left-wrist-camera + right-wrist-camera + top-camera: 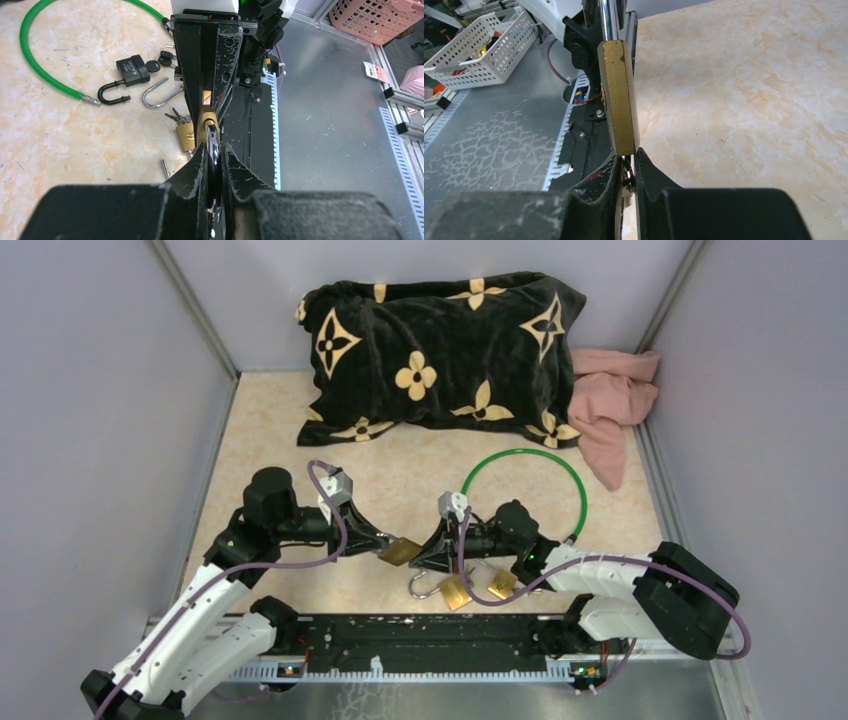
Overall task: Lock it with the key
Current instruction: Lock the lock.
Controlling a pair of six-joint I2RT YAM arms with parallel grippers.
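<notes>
The brass padlock (619, 95) looked dense and slick; jaws of the left gripper (213, 147) pinched its shackle, those of the right gripper (628, 160) sat narrow on the thin key (626, 176).

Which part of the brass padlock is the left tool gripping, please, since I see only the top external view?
Observer: The left wrist view shows the left tool shut on the shackle of the brass padlock, not its body.
Operator: Thank you; where is the right tool?
Observer: The right wrist view shows the right tool shut on what looks like the key, at the padlock's bottom end.
Operator: Is anything else hidden from me?
Observer: A black padlock lies near the green cable.
</notes>
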